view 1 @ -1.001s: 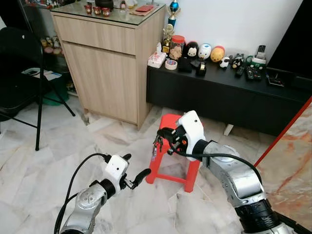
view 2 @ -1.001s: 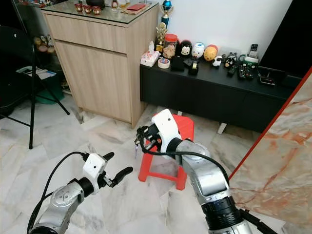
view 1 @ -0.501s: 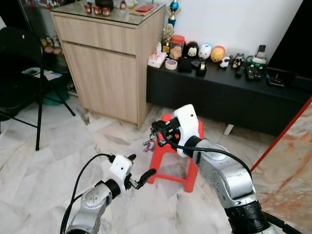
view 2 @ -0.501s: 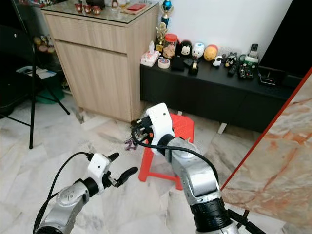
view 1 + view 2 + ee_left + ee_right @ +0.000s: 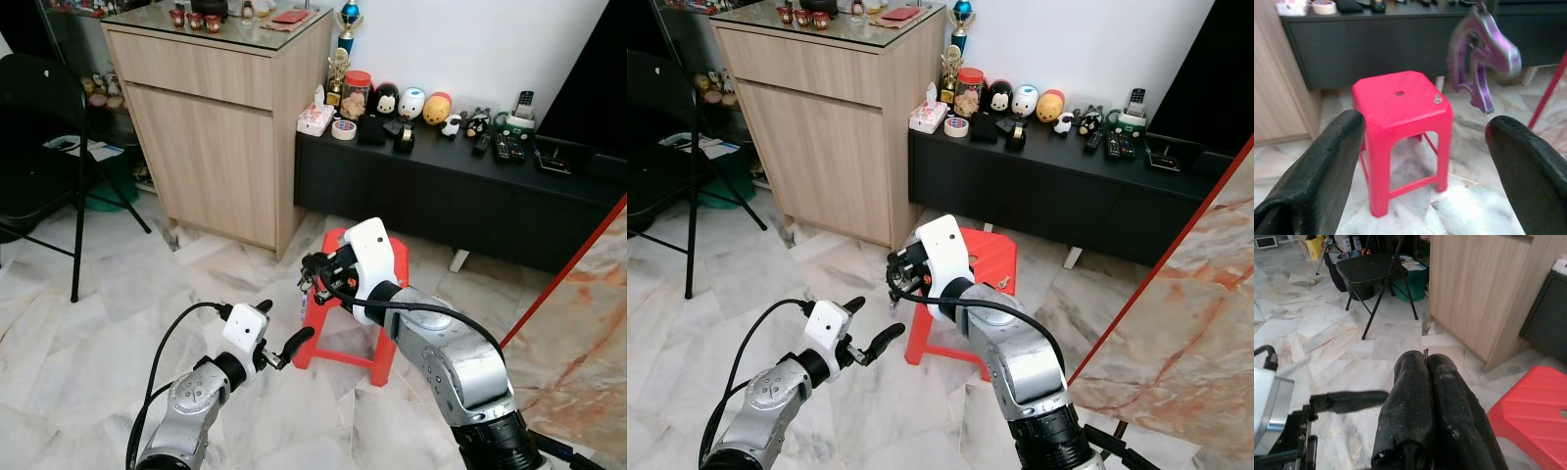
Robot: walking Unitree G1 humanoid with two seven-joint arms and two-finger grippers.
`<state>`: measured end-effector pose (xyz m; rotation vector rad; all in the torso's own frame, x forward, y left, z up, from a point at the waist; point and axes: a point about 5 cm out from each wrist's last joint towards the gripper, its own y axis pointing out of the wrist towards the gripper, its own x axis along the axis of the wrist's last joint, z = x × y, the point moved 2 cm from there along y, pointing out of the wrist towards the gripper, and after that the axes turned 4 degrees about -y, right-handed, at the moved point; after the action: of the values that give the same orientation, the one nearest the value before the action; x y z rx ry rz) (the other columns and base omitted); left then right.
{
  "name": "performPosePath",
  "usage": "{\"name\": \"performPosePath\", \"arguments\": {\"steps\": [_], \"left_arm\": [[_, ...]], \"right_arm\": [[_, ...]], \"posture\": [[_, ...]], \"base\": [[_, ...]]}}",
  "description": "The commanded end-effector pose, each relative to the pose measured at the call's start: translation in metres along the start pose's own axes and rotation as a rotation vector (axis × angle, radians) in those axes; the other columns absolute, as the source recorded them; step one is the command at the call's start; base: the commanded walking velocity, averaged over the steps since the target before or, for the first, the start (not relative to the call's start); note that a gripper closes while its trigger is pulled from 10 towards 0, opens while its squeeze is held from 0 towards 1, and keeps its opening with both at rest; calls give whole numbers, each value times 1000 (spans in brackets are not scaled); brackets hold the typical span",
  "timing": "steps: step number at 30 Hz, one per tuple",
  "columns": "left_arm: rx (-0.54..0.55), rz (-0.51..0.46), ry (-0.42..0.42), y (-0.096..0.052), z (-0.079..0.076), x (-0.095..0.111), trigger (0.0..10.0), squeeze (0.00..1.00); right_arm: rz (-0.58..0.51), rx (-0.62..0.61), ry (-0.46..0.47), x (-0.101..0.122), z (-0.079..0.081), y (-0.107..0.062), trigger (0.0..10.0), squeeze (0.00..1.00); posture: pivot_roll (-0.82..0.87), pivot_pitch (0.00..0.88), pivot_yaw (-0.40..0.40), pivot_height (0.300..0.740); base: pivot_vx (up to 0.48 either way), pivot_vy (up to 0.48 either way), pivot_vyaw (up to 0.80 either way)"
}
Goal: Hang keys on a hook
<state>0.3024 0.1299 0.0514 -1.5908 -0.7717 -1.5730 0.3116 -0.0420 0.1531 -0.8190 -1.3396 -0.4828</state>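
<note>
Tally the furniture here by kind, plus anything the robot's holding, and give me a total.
Red plastic stool: 1
Light wooden cabinet: 1
Long low black sideboard: 1
Black folding chair: 1
Bunch of keys, pinched in the right gripper: 1
Total: 5

A lived-in home, evidently a living room, is showing here. Marble-patterned floor tiles [image 5: 88, 333] are spreading underfoot. A light wooden cabinet [image 5: 211, 127] with a glass top is carrying small ornaments, and a low black media console [image 5: 460, 201] beside it is bearing cartoon figurines [image 5: 411, 103], a snack jar [image 5: 357, 94], a roll of tape [image 5: 343, 129] and remote controls [image 5: 506, 147]. A red plastic stool [image 5: 1398, 122] and a black folding chair [image 5: 44, 157] are standing nearby.
</note>
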Motion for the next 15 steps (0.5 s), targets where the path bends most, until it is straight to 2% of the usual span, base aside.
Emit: {"name": "performPosePath", "arguments": {"steps": [1, 15], "left_arm": [[12, -8, 13, 3, 1, 2, 10000, 0], [29, -30, 15, 4, 3, 5, 10000, 0]], "right_arm": [[-31, 8, -10, 8, 4, -4, 10000, 0], [-4, 24, 3, 3, 13, -6, 10000, 0]], "posture": [[60, 0, -122, 740], [61, 0, -124, 740]], "base": [[0, 0, 0], [0, 0, 0]]}}
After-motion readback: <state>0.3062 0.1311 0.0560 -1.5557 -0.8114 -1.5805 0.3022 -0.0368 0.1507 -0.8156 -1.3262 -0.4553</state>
